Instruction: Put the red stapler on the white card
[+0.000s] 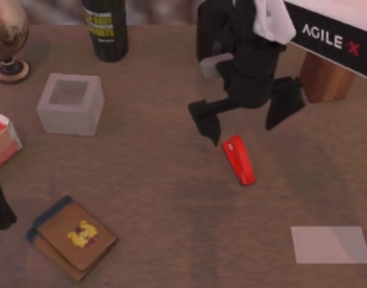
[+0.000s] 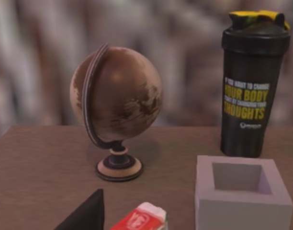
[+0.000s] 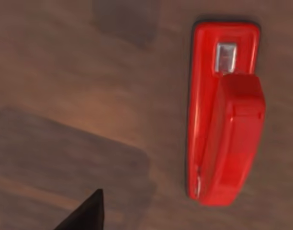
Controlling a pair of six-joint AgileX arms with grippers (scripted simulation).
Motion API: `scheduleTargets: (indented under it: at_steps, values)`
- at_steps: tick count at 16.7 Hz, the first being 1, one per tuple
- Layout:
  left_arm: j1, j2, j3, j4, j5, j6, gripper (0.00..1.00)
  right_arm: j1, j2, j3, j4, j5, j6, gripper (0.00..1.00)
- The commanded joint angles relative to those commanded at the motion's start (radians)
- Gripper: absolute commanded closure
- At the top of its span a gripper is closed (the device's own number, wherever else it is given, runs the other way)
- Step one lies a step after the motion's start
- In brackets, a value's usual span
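Red stapler (image 1: 239, 159) lies just below the right tool (image 1: 248, 123), fingers spread.

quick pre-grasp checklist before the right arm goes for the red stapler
1. Right gripper open: ok, fingers spread.
2. Gripper over the red stapler: ok, it hangs roughly above the stapler.
3. Stapler free on the table: ok, nothing touches it.
4. White card bare: ok, near the right front corner.
5. Path from stapler to card: ok, nothing between them.
6. Left gripper out of the way: ok, at the left edge.
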Motion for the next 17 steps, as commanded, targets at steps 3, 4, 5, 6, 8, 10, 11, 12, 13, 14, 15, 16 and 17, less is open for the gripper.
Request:
scheduleTargets:
  at_steps: [3,4,5,6,8,10,11,12,13,14,15,16,17]
  values:
    - [0.0,0.0,0.0,0.0,0.0,0.0,0.0,0.002,0.022,-0.117,0.153,0.0,0.003,0.0]
    - [0.0,0.0,0.0,0.0,0.0,0.0,0.0,0.003,0.028,-0.151,0.191,0.0,0.003,0.0]
    - [0.0,0.0,0.0,0.0,0.0,0.0,0.0,0.003,0.034,-0.177,0.218,0.0,0.004,0.0]
    - [0.0,0.0,0.0,0.0,0.0,0.0,0.0,0.004,0.038,-0.193,0.235,0.0,0.005,0.0]
    - [0.0,0.0,0.0,0.0,0.0,0.0,0.0,0.004,0.04,-0.199,0.242,0.0,0.005,0.0]
    - [0.0,0.0,0.0,0.0,0.0,0.0,0.0,0.004,0.04,-0.199,0.242,0.0,0.005,0.0]
    - [0.0,0.0,0.0,0.0,0.0,0.0,0.0,0.004,0.04,-0.199,0.242,0.0,0.005,0.08]
    - [0.0,0.0,0.0,0.0,0.0,0.0,0.0,0.004,0.04,-0.199,0.242,0.0,0.005,0.15]
    - [0.0,0.0,0.0,0.0,0.0,0.0,0.0,0.004,0.04,-0.199,0.242,0.0,0.005,0.23]
    - [0.0,0.0,0.0,0.0,0.0,0.0,0.0,0.004,0.04,-0.199,0.242,0.0,0.005,0.3]
    - [0.0,0.0,0.0,0.0,0.0,0.0,0.0,0.004,0.04,-0.199,0.242,0.0,0.005,0.38]
    - [0.0,0.0,0.0,0.0,0.0,0.0,0.0,0.004,0.04,-0.199,0.242,0.0,0.005,0.45]
    - [0.0,0.0,0.0,0.0,0.0,0.0,0.0,0.004,0.04,-0.199,0.242,0.0,0.005,0.53]
